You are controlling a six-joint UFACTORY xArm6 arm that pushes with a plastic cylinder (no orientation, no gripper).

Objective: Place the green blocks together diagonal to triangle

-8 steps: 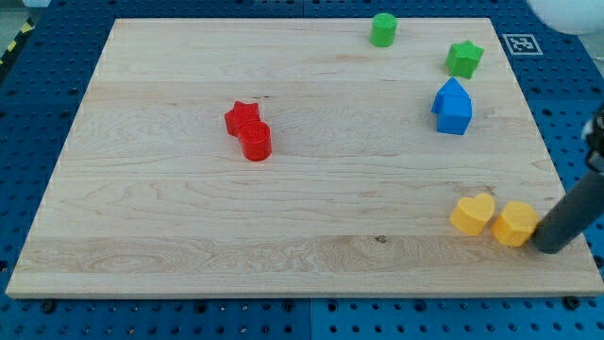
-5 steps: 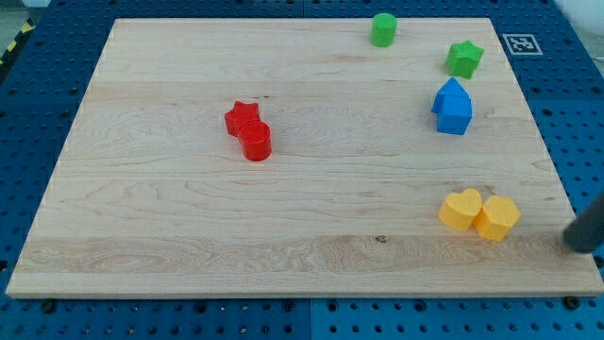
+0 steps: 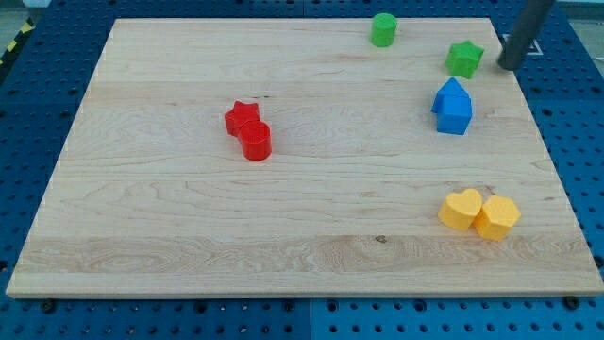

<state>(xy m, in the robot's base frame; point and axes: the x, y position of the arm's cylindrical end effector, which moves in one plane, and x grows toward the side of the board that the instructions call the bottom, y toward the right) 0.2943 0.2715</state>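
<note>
My tip (image 3: 511, 66) rests at the tabletop's (image 3: 170, 227) far right edge near the view's top, just to the right of the green star block (image 3: 463, 59) and apart from it by a narrow strip of bare wood; the rod rises from there toward the view's upper right and runs out of the picture. There is no hand on this arm, only that dark rod, so nothing is clamped or held. The green star is a bright, matte, five-pointed piece with blunt arms, standing close to the right edge. The other green piece, a green cylinder block (image 3: 382, 29), is a short round peg of the same shade, standing well to the left of the star and nearer the top edge, the two clearly apart. Just below the star sit two blue blocks (image 3: 452, 106), touching: a triangle behind and a cube in front. Left of centre a red star block (image 3: 241, 117) and a red cylinder block (image 3: 256, 142) touch one another. Near the view's lower right a yellow heart block (image 3: 461, 210) and a yellow hexagonal block (image 3: 497, 218) sit side by side, touching.
</note>
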